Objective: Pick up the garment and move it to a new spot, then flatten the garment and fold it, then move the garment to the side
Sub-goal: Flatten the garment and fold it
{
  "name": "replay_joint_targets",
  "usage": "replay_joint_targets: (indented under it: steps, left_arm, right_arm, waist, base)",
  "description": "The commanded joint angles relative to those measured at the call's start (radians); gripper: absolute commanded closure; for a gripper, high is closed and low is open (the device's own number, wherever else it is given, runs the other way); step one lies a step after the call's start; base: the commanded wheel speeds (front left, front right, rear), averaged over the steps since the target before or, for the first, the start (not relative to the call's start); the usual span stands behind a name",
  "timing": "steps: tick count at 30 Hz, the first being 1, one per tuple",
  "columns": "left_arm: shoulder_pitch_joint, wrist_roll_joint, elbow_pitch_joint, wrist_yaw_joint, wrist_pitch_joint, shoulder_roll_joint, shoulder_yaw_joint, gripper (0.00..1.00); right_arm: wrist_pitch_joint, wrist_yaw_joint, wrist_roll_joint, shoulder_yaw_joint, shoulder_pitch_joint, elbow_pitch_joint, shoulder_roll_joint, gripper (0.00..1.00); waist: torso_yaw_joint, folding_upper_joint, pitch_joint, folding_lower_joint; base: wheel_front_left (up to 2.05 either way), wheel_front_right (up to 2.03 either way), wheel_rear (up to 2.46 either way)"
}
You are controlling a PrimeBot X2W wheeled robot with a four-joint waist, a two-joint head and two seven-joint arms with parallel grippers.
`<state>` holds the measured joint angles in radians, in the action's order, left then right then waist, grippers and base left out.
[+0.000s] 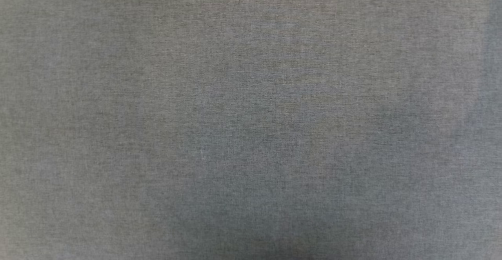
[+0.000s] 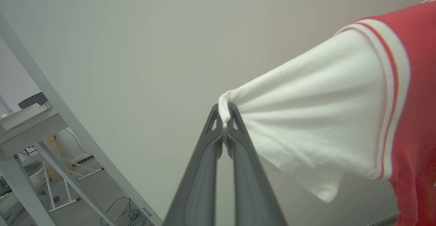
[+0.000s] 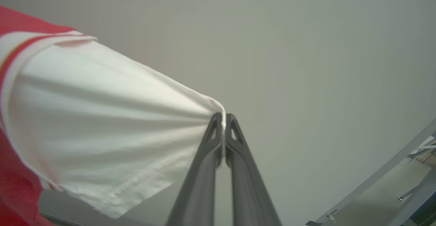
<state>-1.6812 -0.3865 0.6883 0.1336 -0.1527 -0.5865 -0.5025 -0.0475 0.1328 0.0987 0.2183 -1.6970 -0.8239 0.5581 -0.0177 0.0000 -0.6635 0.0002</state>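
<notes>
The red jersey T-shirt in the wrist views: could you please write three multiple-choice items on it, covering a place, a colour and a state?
1. Where does the left gripper grip the jersey T-shirt? A the collar; B a sleeve; C the lettering.
2. What colour is the sleeve that the right gripper holds? A white; B black; C blue.
3. How do both grippers stand? A wide open; B shut on cloth; C shut on nothing.
Answers: B, sleeve cloth bunches in its grip; A, that cloth is plain white; B, each pinches cloth.
</notes>
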Motion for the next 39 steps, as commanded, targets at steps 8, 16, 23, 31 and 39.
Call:
replay_joint_targets:
  steps: [8,16,23,31,39]
  left_arm:
    - [0.143,-0.067,0.098,-0.003,-0.088,0.066,-0.061,1.0]
    - [0.402,-0.143,0.084,-0.003,-0.108,0.093,-0.09,1.0]
    - [0.694,-0.182,0.008,-0.003,-0.109,0.105,-0.105,1.0]
    - [1.0,-0.232,-0.051,-0.01,-0.109,0.11,-0.133,1.0]
    - [1.214,-0.261,-0.103,-0.05,-0.094,0.094,-0.163,1.0]
  right_arm:
    - [-0.083,-0.002,0.033,0.019,0.103,-0.104,-0.03,1.0]
    - [-0.129,-0.002,0.154,0.066,0.332,-0.129,-0.031,1.0]
    - [-0.117,-0.002,0.333,0.129,0.627,-0.043,0.006,1.0]
    - [-0.06,-0.002,0.529,0.203,0.988,0.159,0.088,1.0]
    - [-0.038,-0.002,0.587,0.231,1.245,0.291,0.171,1.0]
  waist:
    - [-0.026,0.0,0.044,-0.0002]
    - [-0.038,0.0,0.175,-0.0002]
    - [-0.049,0.0,0.309,-0.0002]
    - [-0.039,0.0,0.421,-0.0002]
    - [-0.033,0.0,0.505,-0.0002]
  base:
    - [0.0,0.0,0.0]
    - [0.0,0.0,0.0]
    - [0.0,0.0,0.0]
    - [0.0,0.0,0.0]
    - [0.0,0.0,0.0]
